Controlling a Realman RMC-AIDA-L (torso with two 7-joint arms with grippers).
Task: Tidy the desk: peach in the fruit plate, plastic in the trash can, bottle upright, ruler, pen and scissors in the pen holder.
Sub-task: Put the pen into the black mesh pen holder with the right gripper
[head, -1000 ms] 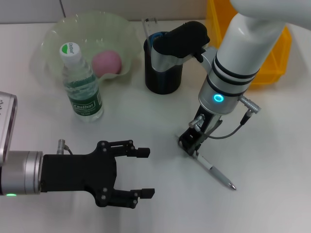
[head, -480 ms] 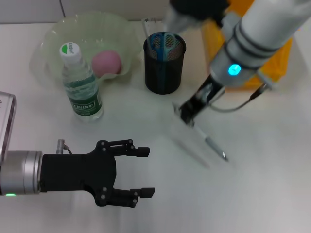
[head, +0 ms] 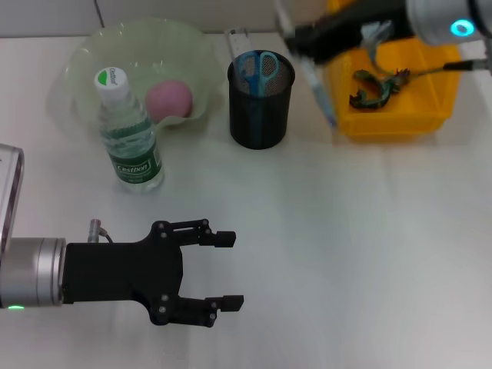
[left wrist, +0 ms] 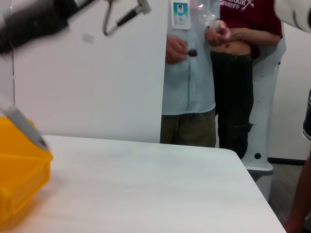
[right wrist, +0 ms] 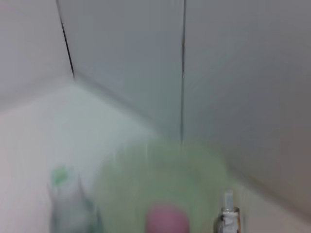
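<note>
while i watch from the head camera, my right gripper (head: pixel 304 38) hangs high at the far side of the desk, just beside the rim of the black pen holder (head: pixel 260 102) and in front of the yellow trash can (head: pixel 400 115). it is closed on the pen (head: pixel 317 86), which slants down from it, blurred, in the gap between holder and can; the tip is clear of the tabletop. blue-handled scissors (head: pixel 258 68) and a ruler (head: pixel 236 40) already stand in the holder, just to the left of that gripper. crumpled plastic (head: pixel 377 86) lies inside the can, on its right. further left, the peach (head: pixel 168 98) sits in the pale green fruit plate (head: pixel 92 54), and the bottle (head: pixel 127 136) stands upright just in front of it, white cap up. my left gripper (head: pixel 219 270) hovers low over the near side of the white desk (head: pixel 369 246), its fingers (head: pixel 224 239) spread wide with nothing between them, well apart from every object. the right wrist camera gives me only a smeared glimpse of plate, peach and bottle below.
</note>
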